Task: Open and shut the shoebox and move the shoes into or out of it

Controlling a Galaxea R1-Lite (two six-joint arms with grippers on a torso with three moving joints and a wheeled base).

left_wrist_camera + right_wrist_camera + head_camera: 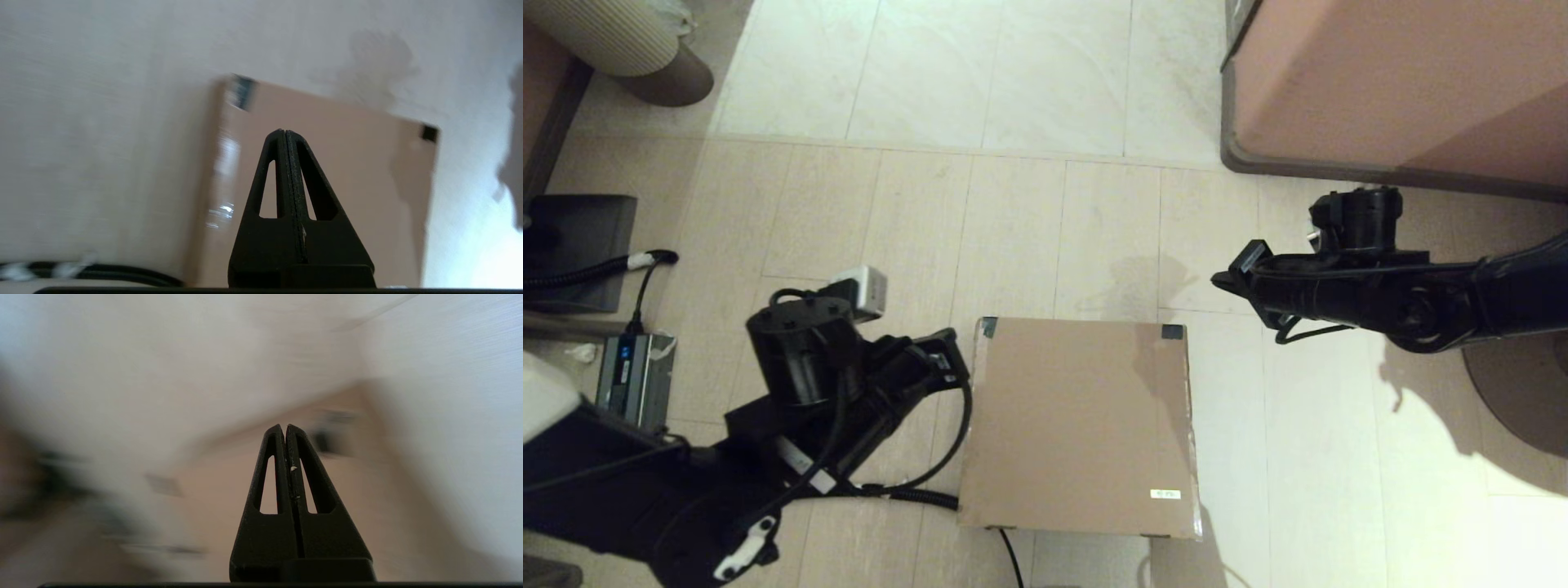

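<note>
Left gripper: fingers pressed flat together, holding nothing; in the head view it hangs just beside the box's left edge near the far corner, not touching it as far as can be seen.
Right gripper: fingers likewise closed on nothing; in the head view it floats off the far right corner of the box, apart from it, pointing toward it.
Shoebox: sits on the tiled floor between the two arms, lid down and flat, dark tape on the two far lid corners, small white label near the right front corner.
Shoes: not in view; whether they lie inside the closed box cannot be told.
Cable: a black cord lies on the floor against the box's left front side.
Furniture block: stands well apart, beyond the right arm.
Handling, box: plain cardboard, probably light and fairly stiff, yet the lid panel will likely flex if pushed in the middle; the surface looks smooth, so closed fingers may slide on it.
Where to take hold: likely the lid's free edge, lifted from below or pinched at the lip; which edge is hinged cannot be told from above.
Risk: a light box may skid on tile when the lid is pried, so the other gripper bracing a side seems wise.
</note>
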